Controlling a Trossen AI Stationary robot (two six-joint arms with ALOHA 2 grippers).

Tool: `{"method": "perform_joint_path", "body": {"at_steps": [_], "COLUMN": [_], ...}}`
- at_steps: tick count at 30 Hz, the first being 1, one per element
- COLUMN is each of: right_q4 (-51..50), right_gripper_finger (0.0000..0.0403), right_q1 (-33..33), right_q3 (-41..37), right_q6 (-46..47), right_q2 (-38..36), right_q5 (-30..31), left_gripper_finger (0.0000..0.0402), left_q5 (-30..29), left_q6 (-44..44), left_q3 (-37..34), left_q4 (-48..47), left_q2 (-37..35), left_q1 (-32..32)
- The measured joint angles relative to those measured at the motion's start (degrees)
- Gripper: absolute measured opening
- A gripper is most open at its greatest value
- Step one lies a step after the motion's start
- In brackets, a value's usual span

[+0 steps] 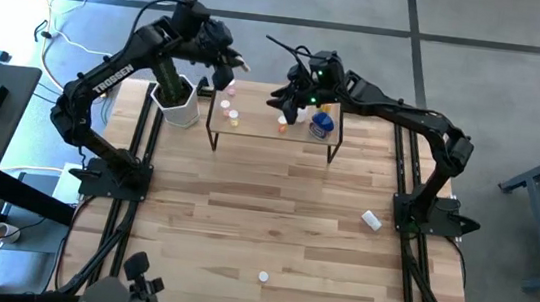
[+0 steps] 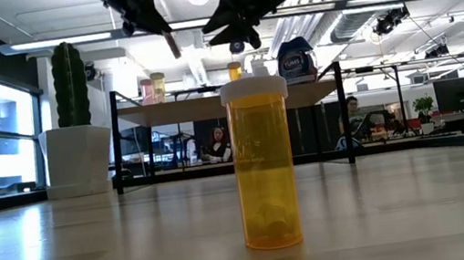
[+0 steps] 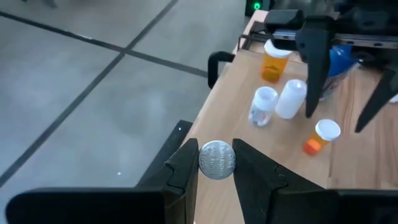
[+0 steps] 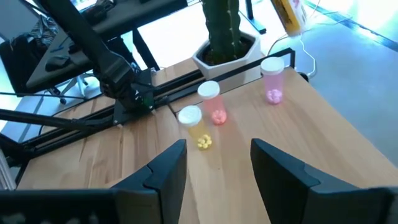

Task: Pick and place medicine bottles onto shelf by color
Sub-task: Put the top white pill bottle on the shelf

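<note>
Pinching a small round silvery disc (image 3: pixel 216 160) in the left gripper (image 3: pixel 215 155), jaws drawn narrow on it. Hiding whatever is behind that disc, so cannot tell whether it is the end of a bottle.

Hanging over the shelf (image 1: pixel 271 137) with the right gripper (image 4: pixel 217 146), fingers standing apart and holding nothing. Showing just ahead of it two pink bottles (image 4: pixel 272 78) and a clear bottle with yellow pills (image 4: pixel 191 124), all white-capped and upright on the light-wood board, with the cactus pot (image 4: pixel 227 43) beyond them. Sitting just beside and below the same gripper, a squat blue bottle (image 1: pixel 322 124) and an orange bottle (image 1: pixel 282 122).

Standing well apart from both grippers, down on the table (image 1: pixel 241 238): an amber bottle (image 2: pixel 264 167), translucent with a white cap, and a white bottle (image 1: pixel 371 220) lying near the right arm's base. Blocking part of the shelf in the low view with the amber bottle.
</note>
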Motion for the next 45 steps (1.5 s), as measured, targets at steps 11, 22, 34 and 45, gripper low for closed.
{"method": "perform_joint_path", "body": {"at_steps": [11,22,34,45], "right_q4": [0.58,1.65,1.64,1.63], "right_gripper_finger": [0.0169,0.0169,0.0169,0.0169], "right_q1": [-0.73,-0.73,-0.71,-0.71], "right_q3": [0.00,0.00,0.00,0.00], "right_q6": [0.00,-0.02,-0.02,-0.02], "right_q2": [0.00,0.00,0.00,-0.02], "right_q5": [0.22,0.24,0.24,0.26], "left_gripper_finger": [0.0074,0.0074,0.0074,0.0074], "left_q5": [0.35,0.83,0.07,-1.12], "left_q6": [2.34,2.36,2.34,2.34], "left_q3": [0.63,0.61,0.59,0.59], "left_q4": [-3.01,-5.30,-7.35,-9.36], "left_q2": [1.63,7.46,11.89,13.44], "left_q1": [-1.22,-6.47,-6.88,-6.75]}}
